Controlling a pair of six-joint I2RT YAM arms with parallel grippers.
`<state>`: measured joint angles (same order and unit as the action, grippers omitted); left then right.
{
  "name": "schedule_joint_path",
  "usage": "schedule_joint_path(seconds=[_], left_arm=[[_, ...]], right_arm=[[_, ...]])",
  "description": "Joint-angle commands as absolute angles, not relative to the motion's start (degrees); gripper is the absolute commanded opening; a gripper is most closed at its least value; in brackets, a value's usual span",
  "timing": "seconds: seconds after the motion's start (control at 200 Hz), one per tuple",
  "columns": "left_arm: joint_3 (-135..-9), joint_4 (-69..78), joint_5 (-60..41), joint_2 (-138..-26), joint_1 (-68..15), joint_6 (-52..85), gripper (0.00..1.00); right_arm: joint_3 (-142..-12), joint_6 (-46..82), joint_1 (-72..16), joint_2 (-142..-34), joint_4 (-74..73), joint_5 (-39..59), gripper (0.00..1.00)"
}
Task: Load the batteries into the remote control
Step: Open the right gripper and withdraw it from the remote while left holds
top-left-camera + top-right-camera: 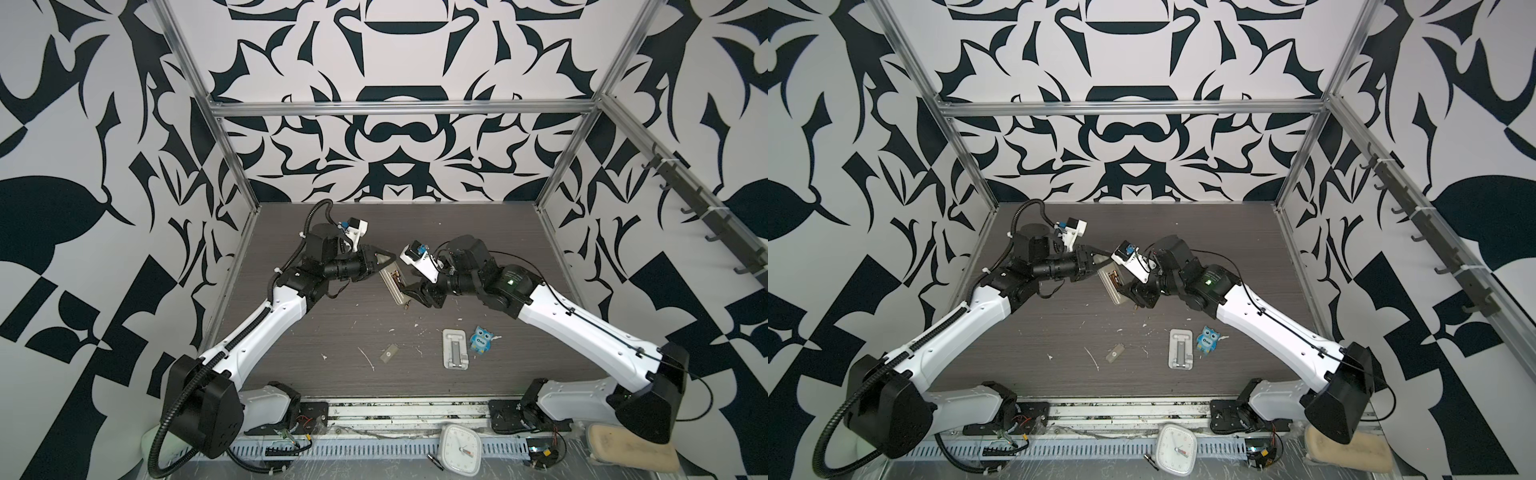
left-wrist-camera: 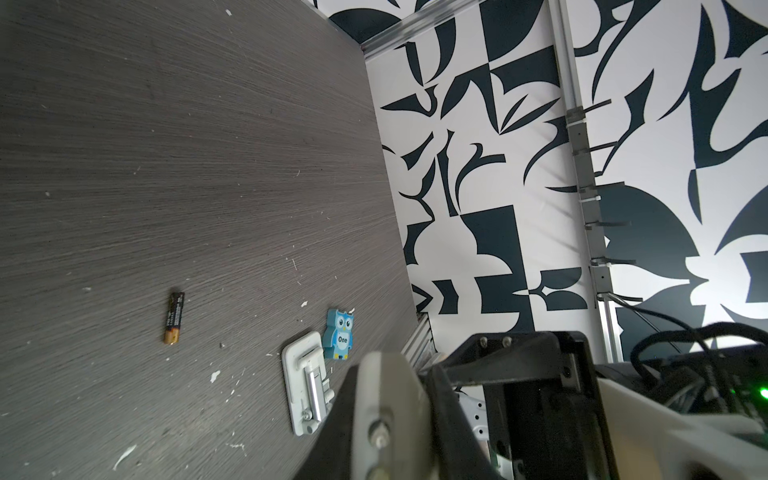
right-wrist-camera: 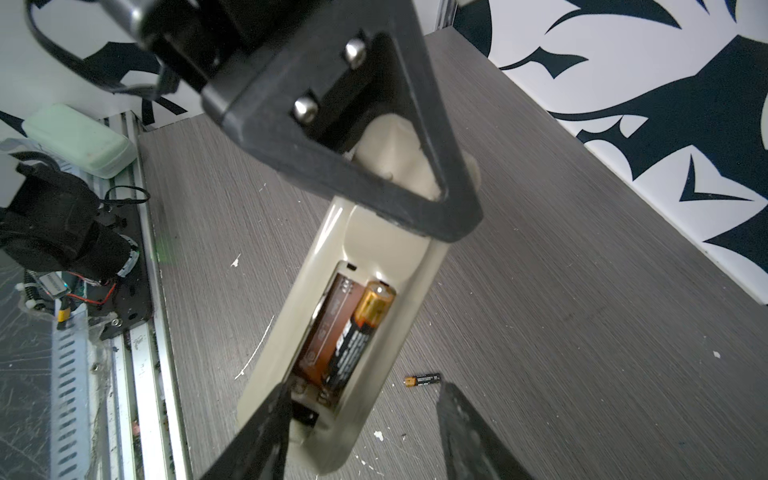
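Note:
My left gripper [image 1: 384,262] [image 1: 1102,262] is shut on one end of the remote control [image 1: 392,284] [image 1: 1112,286] and holds it above the table with its beige back up. In the right wrist view the remote control [image 3: 365,237] has its bay uncovered, and one of the batteries [image 3: 357,332] lies in it, gold end raised. The other battery [image 3: 422,380] [image 2: 173,318] [image 1: 407,306] lies loose on the table. My right gripper [image 3: 365,388] [image 1: 409,291] is open astride the remote's free end, with one finger well clear of it.
A small grey-beige cover [image 1: 389,353], a flat white slotted stand [image 1: 456,348] and a blue owl figure [image 1: 481,338] lie on the front half of the table. A square white clock [image 1: 460,449] sits beyond the front rail. White flecks dot the tabletop.

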<state>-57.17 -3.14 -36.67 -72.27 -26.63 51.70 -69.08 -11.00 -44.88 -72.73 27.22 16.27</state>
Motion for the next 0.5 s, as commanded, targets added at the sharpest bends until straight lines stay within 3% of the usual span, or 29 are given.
schedule_joint_path(seconds=[0.0, 0.2, 0.495], left_arm=[[-60.33, -8.15, -39.72, -71.59, -26.32, 48.46, 0.00], [-63.05, -14.21, -43.57, -72.31, -26.28, 45.26, 0.00], [-66.20, -21.49, -45.50, -72.60, -26.28, 40.93, 0.00]], right_arm=[[-72.92, -15.34, -45.31, -70.67, 31.43, 19.02, 0.60], [-80.62, -25.86, -45.27, -72.20, 40.72, 20.24, 0.58], [-84.35, -31.50, -45.26, -74.09, 41.85, 23.01, 0.45]])
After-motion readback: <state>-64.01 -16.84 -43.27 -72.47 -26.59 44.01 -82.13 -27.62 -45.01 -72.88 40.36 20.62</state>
